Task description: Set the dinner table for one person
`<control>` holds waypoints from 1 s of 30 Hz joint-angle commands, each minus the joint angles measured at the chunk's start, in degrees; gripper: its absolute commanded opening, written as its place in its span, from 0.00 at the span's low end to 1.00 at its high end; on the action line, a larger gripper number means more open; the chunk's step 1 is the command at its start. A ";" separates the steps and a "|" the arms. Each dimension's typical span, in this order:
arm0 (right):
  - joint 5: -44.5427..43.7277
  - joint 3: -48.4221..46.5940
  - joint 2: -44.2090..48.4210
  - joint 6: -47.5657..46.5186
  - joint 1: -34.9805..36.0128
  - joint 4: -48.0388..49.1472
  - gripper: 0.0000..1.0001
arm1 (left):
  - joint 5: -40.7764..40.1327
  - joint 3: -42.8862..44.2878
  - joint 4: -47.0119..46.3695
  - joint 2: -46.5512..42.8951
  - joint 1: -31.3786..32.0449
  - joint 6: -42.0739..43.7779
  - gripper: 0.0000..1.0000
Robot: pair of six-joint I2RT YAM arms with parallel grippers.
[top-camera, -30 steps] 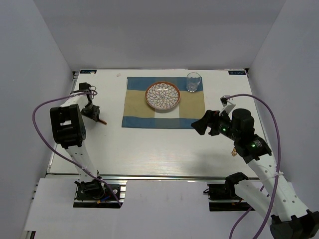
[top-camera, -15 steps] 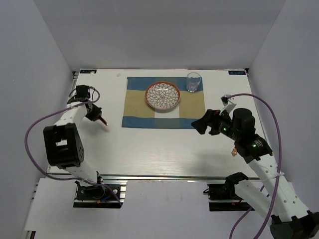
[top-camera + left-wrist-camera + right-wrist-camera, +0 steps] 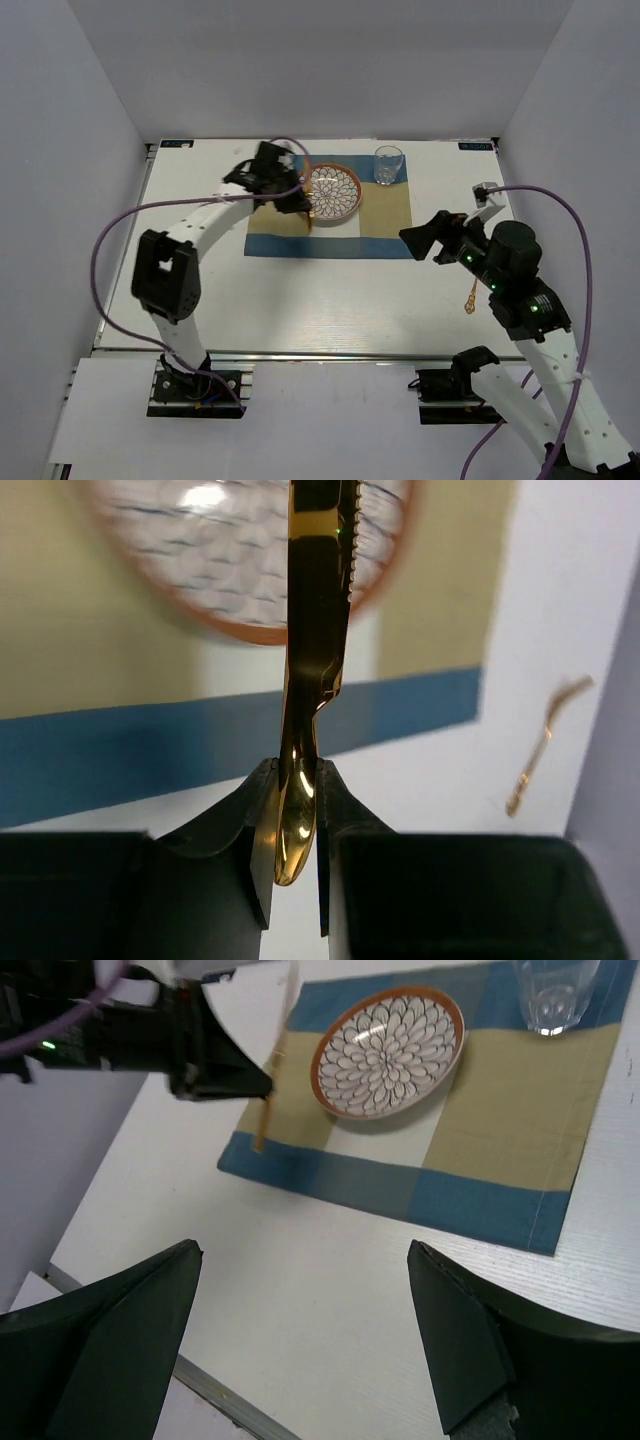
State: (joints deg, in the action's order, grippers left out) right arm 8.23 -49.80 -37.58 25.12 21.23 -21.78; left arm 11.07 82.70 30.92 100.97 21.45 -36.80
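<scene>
The large white rectangular dinner table (image 3: 330,300) is seen from above, with its metal rail (image 3: 330,352) along the 6 o'clock edge and grey walls on the other three sides.

The left arm (image 3: 200,225) is stretched from its base at 7 o'clock, bent at the elbow, then swung across towards 12 o'clock. The left gripper (image 3: 296,825) is held at 9 o'clock of the plate, clamped tight on the handle of a gold table knife (image 3: 318,630). The serrated blade is pointed away from the fingers. Contact with the cloth cannot be told.

The right arm (image 3: 520,290) is raised from 5 o'clock. The right gripper (image 3: 302,1255) is held spread wide, nothing between the fingers, just off the mat's 4 o'clock corner.

The blue-and-beige striped cloth placemat (image 3: 385,215) is laid at the table's 12 o'clock side. On it sits a round patterned plate with an orange rim (image 3: 335,190). A clear drinking glass (image 3: 388,165) is stood at 2 o'clock of the plate.

A small gold utensil (image 3: 468,298) lies on bare tabletop at 4 o'clock, beside the right arm.

A broad band of white board is seen between mat and rail.
</scene>
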 commanded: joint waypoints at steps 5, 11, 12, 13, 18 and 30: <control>-1.11 -8.20 3.83 0.28 0.03 -4.58 0.89 | -4.83 19.06 1.16 13.88 16.76 -8.81 0.00; -1.37 -9.70 6.47 -0.60 -0.05 -7.83 0.89 | -9.31 35.94 5.64 27.16 22.13 -12.77 0.00; -1.63 -10.22 6.64 -0.78 -0.05 -8.36 0.89 | -9.75 38.04 5.99 29.00 22.92 -13.64 0.00; -1.64 -10.49 6.73 -1.04 -0.05 -9.06 0.89 | -10.10 38.67 6.00 29.72 22.93 -14.09 0.00; -1.37 -11.37 7.00 -1.48 0.03 -10.56 0.89 | -12.65 40.60 3.80 33.49 23.46 -15.59 0.00; -1.29 -10.14 8.49 -2.71 0.04 -12.76 0.89 | -6.59 46.24 -0.50 41.94 22.41 -15.59 0.00</control>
State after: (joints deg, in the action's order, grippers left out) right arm 7.42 -58.83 -29.65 23.57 21.23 -34.52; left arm 2.59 126.54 32.82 143.55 44.53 -51.66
